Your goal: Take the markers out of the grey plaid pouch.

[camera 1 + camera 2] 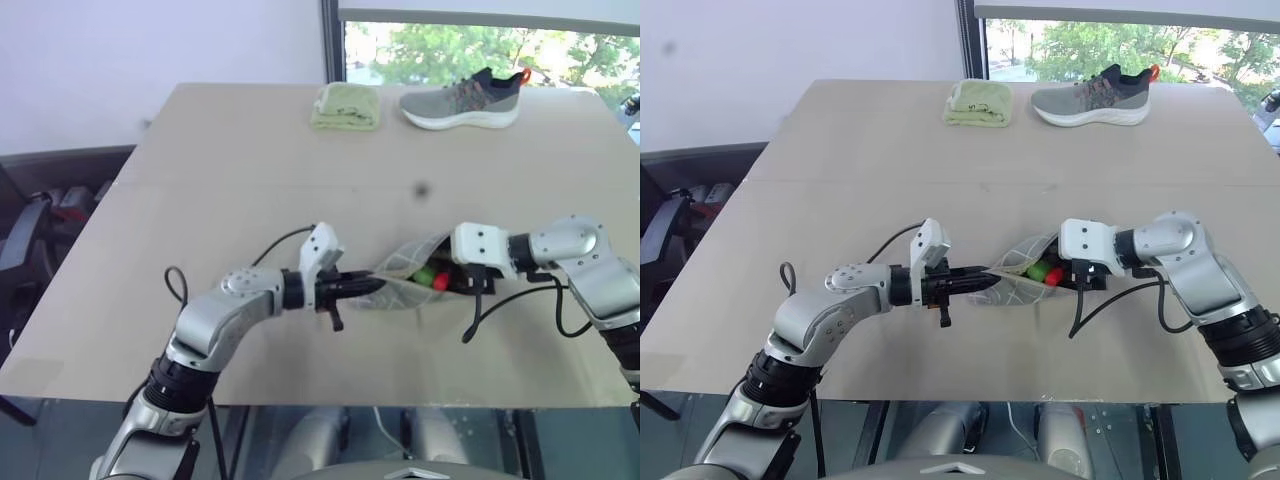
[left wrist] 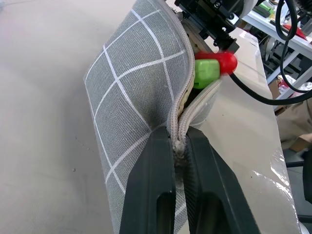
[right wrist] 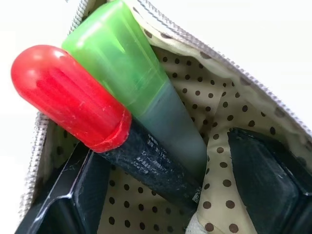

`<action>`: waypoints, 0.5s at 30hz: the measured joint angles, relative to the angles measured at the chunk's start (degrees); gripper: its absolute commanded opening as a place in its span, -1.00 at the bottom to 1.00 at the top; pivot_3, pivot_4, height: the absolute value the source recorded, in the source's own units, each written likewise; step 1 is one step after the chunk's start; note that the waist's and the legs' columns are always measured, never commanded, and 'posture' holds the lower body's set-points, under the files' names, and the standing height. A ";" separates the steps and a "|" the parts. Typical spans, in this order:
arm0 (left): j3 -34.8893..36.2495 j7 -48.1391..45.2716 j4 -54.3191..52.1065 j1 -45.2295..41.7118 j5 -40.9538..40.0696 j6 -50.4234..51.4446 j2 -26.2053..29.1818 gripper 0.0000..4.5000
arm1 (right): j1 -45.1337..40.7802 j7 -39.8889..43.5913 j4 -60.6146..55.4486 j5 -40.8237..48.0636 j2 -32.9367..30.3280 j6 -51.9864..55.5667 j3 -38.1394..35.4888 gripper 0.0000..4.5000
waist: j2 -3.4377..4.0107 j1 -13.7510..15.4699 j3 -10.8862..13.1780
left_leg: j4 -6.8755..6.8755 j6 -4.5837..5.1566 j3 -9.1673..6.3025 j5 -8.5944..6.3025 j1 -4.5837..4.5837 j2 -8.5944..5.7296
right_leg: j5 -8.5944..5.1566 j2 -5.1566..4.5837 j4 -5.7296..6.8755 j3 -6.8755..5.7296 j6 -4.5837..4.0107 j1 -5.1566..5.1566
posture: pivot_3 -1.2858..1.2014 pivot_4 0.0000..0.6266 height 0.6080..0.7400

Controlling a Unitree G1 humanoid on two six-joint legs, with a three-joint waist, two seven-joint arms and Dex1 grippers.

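Note:
The grey plaid pouch (image 1: pixel 403 268) lies on the table (image 1: pixel 250 180) between my two arms, with its zipped mouth gaping toward my right arm. My left gripper (image 2: pixel 176 134) is shut on the pouch's zipper end. Two markers poke out of the mouth side by side: a red marker (image 3: pixel 68 95) with a dark barrel and a light green marker (image 3: pixel 122 58). My right gripper (image 3: pixel 163 144) is open inside the dotted lining (image 3: pixel 234 97). One of its fingers (image 3: pixel 73 195) stands on each side of the markers. From the head, the red tip (image 1: pixel 440 283) and the green tip (image 1: pixel 425 275) show at the mouth.
A grey sneaker (image 1: pixel 462 100) and a folded yellow-green cloth (image 1: pixel 345 106) sit at the table's far edge. Dark chairs (image 1: pixel 40 220) stand off the table's left side. Cables hang from both wrists near the front edge.

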 measured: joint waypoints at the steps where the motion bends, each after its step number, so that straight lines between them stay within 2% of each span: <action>1: 0.00 0.00 0.00 0.00 0.00 0.00 0.00 -1.00 | 0.00 0.02 0.00 0.10 -0.01 0.05 -0.01 0.71 | 0.00 0.00 0.00 | 0.00 0.00 0.00 0.00 0.00 0.00 | 0.00 0.00 0.00 0.00 0.00 0.00 | 0.03 -0.52 1.00; 6: 0.00 -0.05 0.00 0.00 0.00 0.02 0.00 -1.00 | 0.00 0.80 -0.05 1.12 -1.12 -0.03 -0.06 0.71 | 0.00 0.07 0.00 | 0.00 0.00 0.00 0.00 0.00 0.00 | 0.00 0.00 -0.01 0.00 0.00 0.00 | 0.03 -0.52 1.00; 10: 0.02 -0.09 0.00 0.00 0.05 0.02 0.07 -1.00 | 0.01 1.46 -0.33 1.63 -2.69 -0.03 -0.51 0.18 | 0.00 0.08 0.00 | 0.00 0.00 0.00 0.00 0.00 0.00 | 0.00 -0.01 -0.01 0.00 0.00 0.00 | 0.03 -0.52 1.00; 11: 0.12 -0.09 0.00 0.00 0.05 0.02 0.12 -1.00 | 0.01 1.53 -0.41 1.75 -3.33 0.04 -0.82 -0.03 | 0.00 0.09 0.00 | 0.00 0.00 0.00 0.00 0.00 0.00 | 0.00 -0.01 -0.01 0.00 0.00 0.00 | 0.03 -0.52 1.00; 15: 0.37 -0.10 0.00 0.00 0.05 0.02 0.21 -1.00 | 0.13 1.69 -1.10 2.28 -4.03 0.06 -2.24 -0.03 | 0.00 0.06 0.00 | 0.00 0.00 0.00 0.00 0.00 0.00 | 0.00 -0.01 -0.01 0.00 0.00 0.00 | 0.03 -0.52 1.00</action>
